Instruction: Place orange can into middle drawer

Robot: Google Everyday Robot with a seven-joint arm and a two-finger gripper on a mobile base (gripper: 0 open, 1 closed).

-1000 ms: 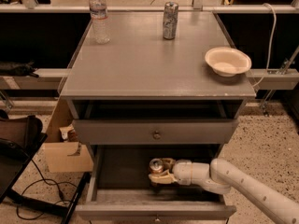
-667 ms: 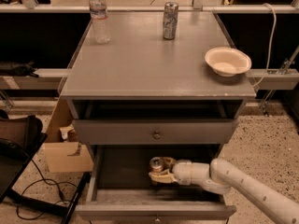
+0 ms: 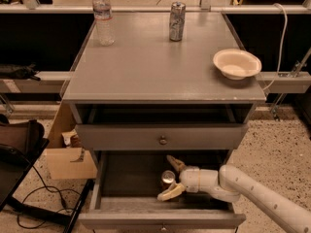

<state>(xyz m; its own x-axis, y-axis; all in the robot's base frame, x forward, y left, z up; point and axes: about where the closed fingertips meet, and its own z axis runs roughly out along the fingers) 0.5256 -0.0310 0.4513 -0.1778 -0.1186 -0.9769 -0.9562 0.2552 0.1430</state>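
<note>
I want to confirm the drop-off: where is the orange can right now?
In the camera view, the short orange soda can sits near the middle of the open grey middle drawer, between the spread jaws of the gripper reaching in from the right.

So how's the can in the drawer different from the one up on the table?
The orange can is short and stands down in the open middle drawer; the silver can is taller and slimmer, up on the tabletop. The orange can sits between the fingers of the open gripper; the silver can stands untouched. Both stand upright.
</note>
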